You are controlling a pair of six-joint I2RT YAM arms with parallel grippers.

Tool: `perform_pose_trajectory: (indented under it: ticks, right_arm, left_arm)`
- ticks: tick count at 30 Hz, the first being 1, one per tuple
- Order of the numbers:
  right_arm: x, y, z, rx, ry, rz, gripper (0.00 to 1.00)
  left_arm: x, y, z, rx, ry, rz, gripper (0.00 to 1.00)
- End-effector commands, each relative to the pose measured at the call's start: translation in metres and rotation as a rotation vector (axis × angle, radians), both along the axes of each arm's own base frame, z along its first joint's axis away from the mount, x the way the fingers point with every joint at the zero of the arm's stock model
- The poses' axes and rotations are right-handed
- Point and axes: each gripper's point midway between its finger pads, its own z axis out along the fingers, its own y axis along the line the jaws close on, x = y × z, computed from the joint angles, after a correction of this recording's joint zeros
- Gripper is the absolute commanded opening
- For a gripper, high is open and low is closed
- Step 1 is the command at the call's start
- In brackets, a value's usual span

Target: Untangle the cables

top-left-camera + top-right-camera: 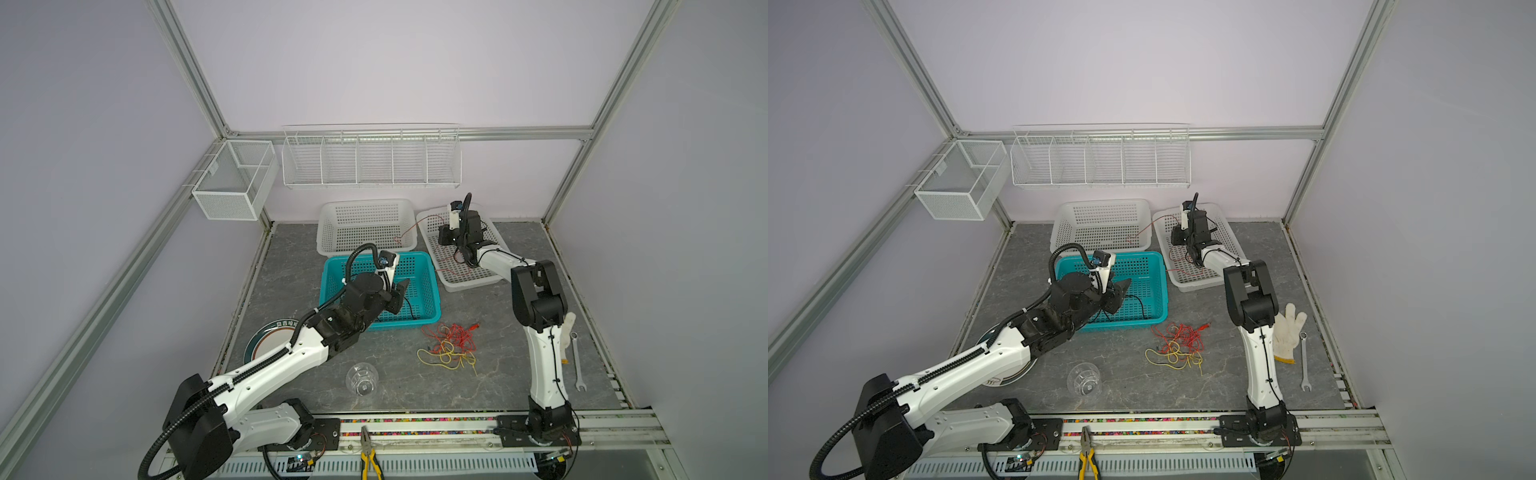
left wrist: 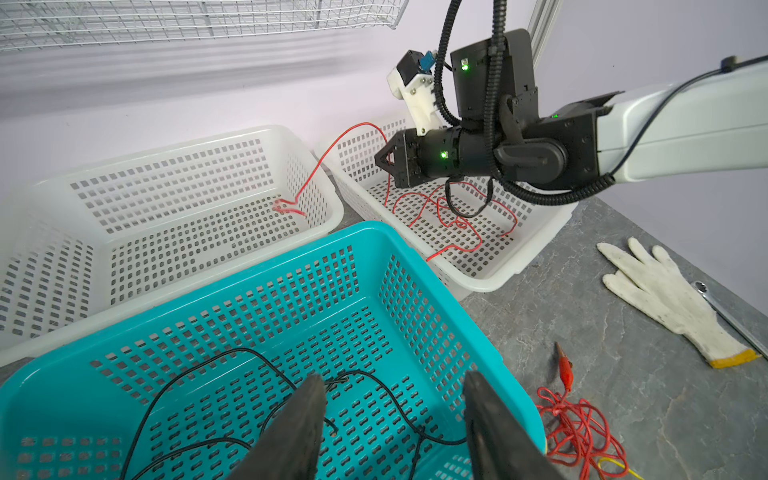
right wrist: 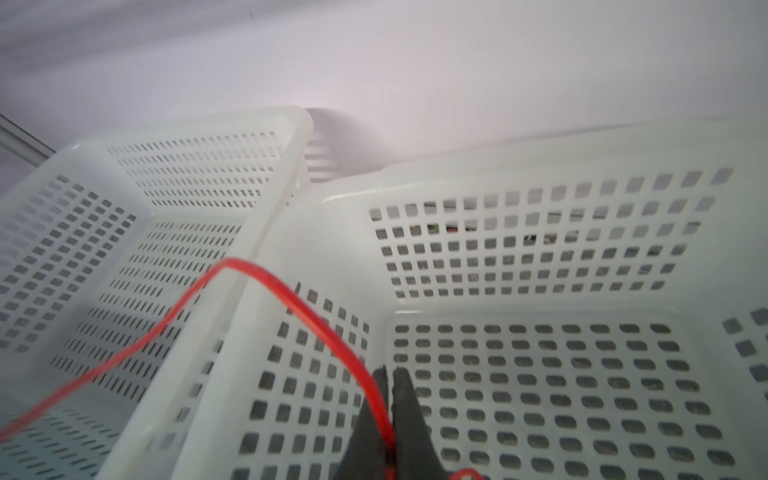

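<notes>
Right wrist view: my right pincer [image 3: 390, 374] is clamped together on a thin, flexible red cable [image 3: 286, 295], pinched close to the tips. Left pincer [image 2: 394, 376] stands apart, holding nothing, over the teal perforated plastic basket [image 2: 365, 232]. A thin black cable [image 2: 249, 350] lies in loose loops on that basket's floor.

Right pincer is behind and right of the teal basket, inside a white perforated plastic basket [image 2: 503, 274]. A second white perforated basket [image 2: 208, 139] sits directly behind the teal basket.

Red cable long axis: from my grip it arcs up, crosses both white rims and drops into the basket behind the teal one. Its free end [image 2: 286, 206] points down at that floor. The rest is coiled in the white basket I'm in.

Tangle of red and yellow cables [image 1: 451, 345] is on the grey stone-look table [image 1: 395, 353], just front-right of the teal basket, no pincer near.

Handling, my guess: very light, limp, keeps soft curls. Smooth insulation may slip through the pads, and it will likely snag on basket holes and rims. Best hold is near an end or clip so the length trails free. Grabbing mid-loop drags the neighbours. Pull slow, knots tighten.
</notes>
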Motion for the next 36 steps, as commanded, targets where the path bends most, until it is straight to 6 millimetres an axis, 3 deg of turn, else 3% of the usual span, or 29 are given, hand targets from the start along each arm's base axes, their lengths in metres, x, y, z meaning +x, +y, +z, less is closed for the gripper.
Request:
perform_pose_trajectory:
  ticks: [1, 5, 9, 17, 26, 31, 36]
  right_arm:
    - [-0.005, -0.009, 0.067, 0.096, -0.152, -0.012, 0.06]
    - [-0.016, -0.027, 0.078, 0.083, -0.129, -0.072, 0.06]
    - [-0.028, -0.052, 0.076, 0.002, -0.076, -0.180, 0.06]
    - [-0.055, -0.123, 0.033, -0.298, 0.112, -0.467, 0.06]
    - [-0.080, -0.175, -0.001, -0.528, 0.233, -0.639, 0.06]
    - [-0.087, -0.186, -0.007, -0.560, 0.268, -0.657, 0.07]
    - [-0.087, -0.172, -0.010, -0.517, 0.289, -0.571, 0.17]
  left_arm:
    - [0.004, 0.000, 0.000, 0.009, 0.001, 0.008, 0.54]
    - [0.004, -0.002, 0.000, 0.007, 0.004, 0.003, 0.54]
    - [0.004, -0.001, -0.002, 0.004, 0.003, 0.007, 0.54]
    - [0.004, -0.003, -0.002, -0.004, 0.008, -0.002, 0.54]
    - [0.005, -0.011, -0.004, -0.014, 0.025, -0.018, 0.54]
    - [0.006, -0.014, -0.005, -0.015, 0.033, -0.024, 0.54]
    - [0.007, -0.018, -0.006, -0.017, 0.042, -0.035, 0.54]
